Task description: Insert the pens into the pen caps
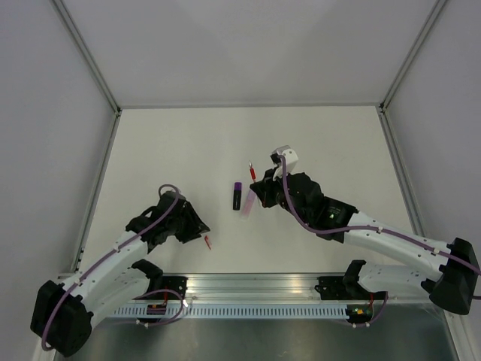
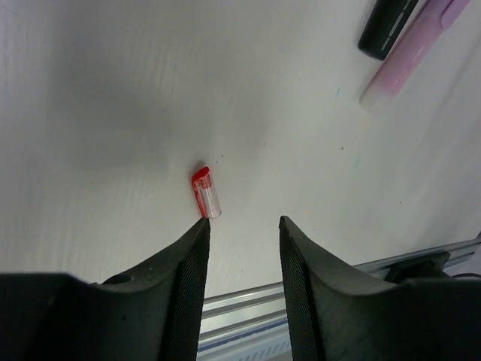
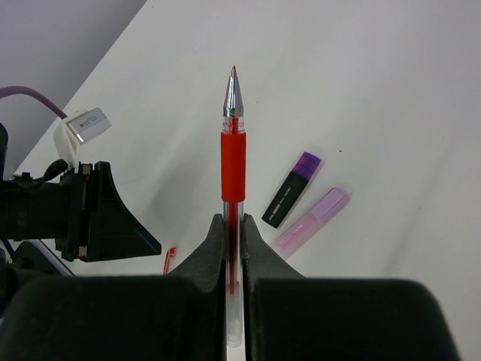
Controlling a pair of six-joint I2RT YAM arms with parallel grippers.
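My right gripper (image 3: pixel 234 222) is shut on the thin red pen (image 3: pixel 233 150), whose tip points away from the fingers; it also shows in the top view (image 1: pixel 252 171), held above the table by the right gripper (image 1: pixel 256 189). The pale pink marker (image 1: pixel 248 203) (image 3: pixel 312 219) and the dark marker with a purple end (image 1: pixel 237 194) (image 3: pixel 290 191) lie side by side on the table just left of that gripper. The tiny red cap (image 2: pixel 206 192) (image 1: pixel 208 241) (image 3: pixel 170 260) lies flat just beyond my left gripper (image 2: pixel 244 220) (image 1: pixel 200 228), which is open and empty, close to one fingertip.
An aluminium rail (image 1: pixel 255 286) (image 2: pixel 316 293) runs along the table's near edge behind the left fingers. Grey walls with metal posts (image 1: pixel 98 180) enclose the white table. The pink marker (image 2: pixel 406 64) and the dark marker (image 2: pixel 387 26) sit at the upper right of the left wrist view.
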